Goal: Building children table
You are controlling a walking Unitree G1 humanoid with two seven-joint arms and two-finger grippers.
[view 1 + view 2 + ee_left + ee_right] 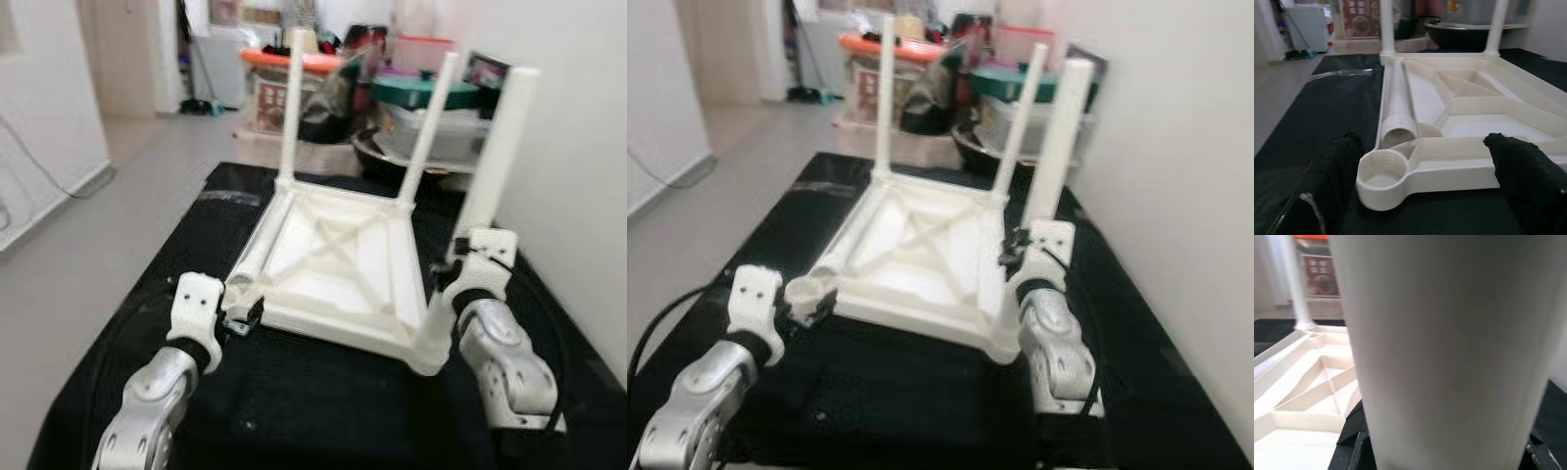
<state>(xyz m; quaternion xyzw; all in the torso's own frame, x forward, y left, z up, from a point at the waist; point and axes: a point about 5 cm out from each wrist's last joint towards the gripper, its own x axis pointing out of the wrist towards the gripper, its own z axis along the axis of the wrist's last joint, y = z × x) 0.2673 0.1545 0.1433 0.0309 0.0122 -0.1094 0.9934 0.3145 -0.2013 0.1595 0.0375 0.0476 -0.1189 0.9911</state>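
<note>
A white plastic children's table point(338, 264) lies upside down on a black mat point(186, 255). Two legs stand screwed into its far corners, one on the left point(292, 108) and one on the right point(429, 122). A third leg point(500, 147) stands upright at the near right corner, and my right gripper point(456, 262) is shut on it low down; the same leg point(1449, 352) looms large in the right wrist view. A loose leg point(1397, 103) lies along the table's left rail. My left gripper point(1424, 142) is open, its fingers on either side of the empty near left socket point(1382, 174).
Storage boxes, a dark bowl point(392, 157) and an orange-lidded bin point(284, 59) crowd the floor beyond the mat. A white wall point(578, 176) runs close along the right. Bare floor point(118, 196) lies to the left, with a cable along the left wall.
</note>
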